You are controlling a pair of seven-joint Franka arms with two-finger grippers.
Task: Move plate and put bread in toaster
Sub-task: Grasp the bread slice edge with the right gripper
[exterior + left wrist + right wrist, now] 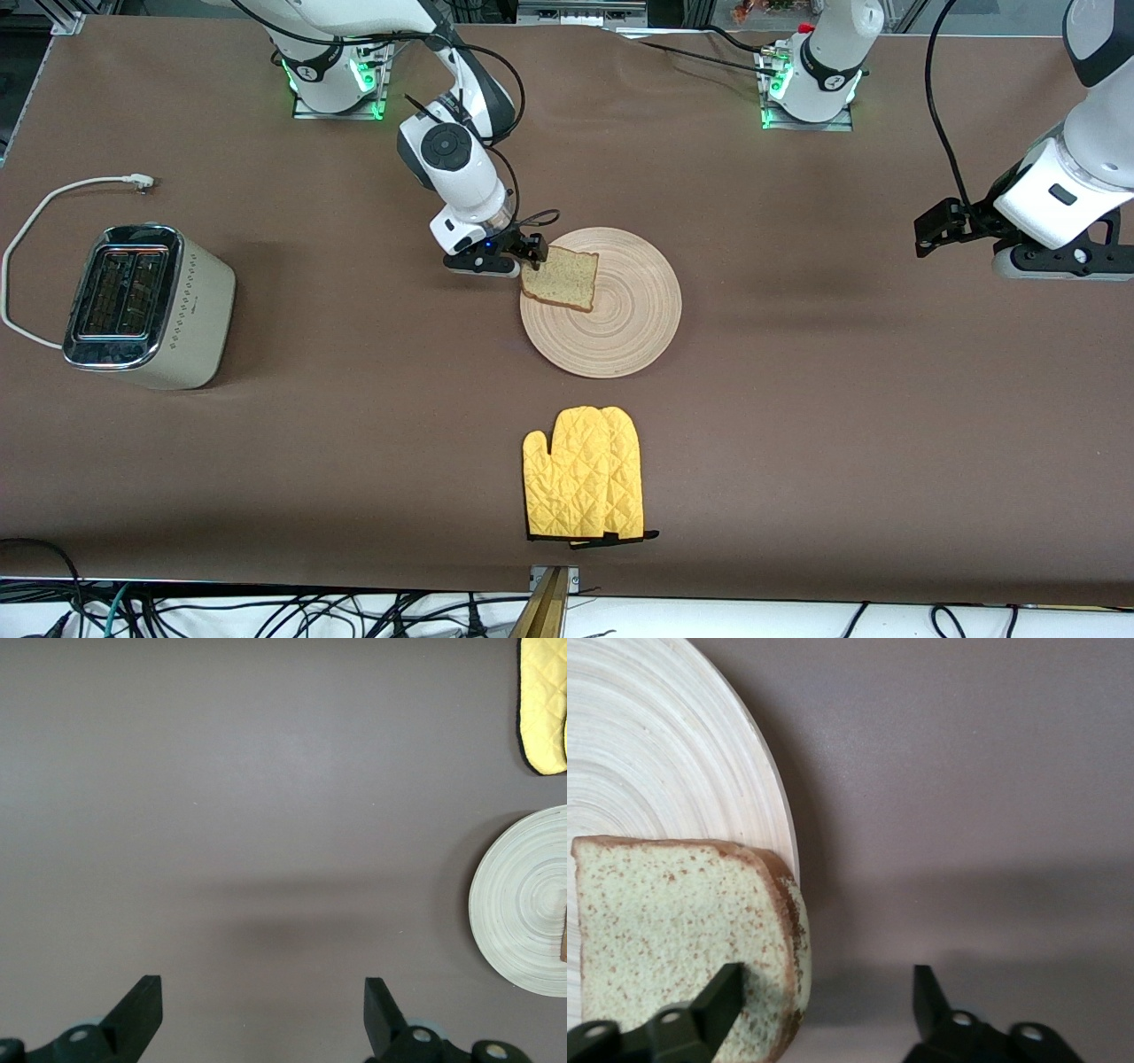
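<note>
The pale wooden plate (620,319) (656,744) lies mid-table. The speckled bread (560,279) (673,921) rests on its rim toward the right arm's end, one edge overhanging. My right gripper (532,252) (828,983) is low at that overhanging edge, open: one finger (726,992) lies over the bread's face, the other stands clear of the crust with a gap. The cream toaster (146,306) stands at the right arm's end, its slots facing up. At the left arm's end of the table, my left gripper (930,232) (263,988) hangs open over bare table, holding nothing.
A yellow quilted mitt (583,486) (545,704) lies nearer the front camera than the plate. The toaster's white cord (35,221) loops on the table beside it. Brown table stretches between the plate and the toaster.
</note>
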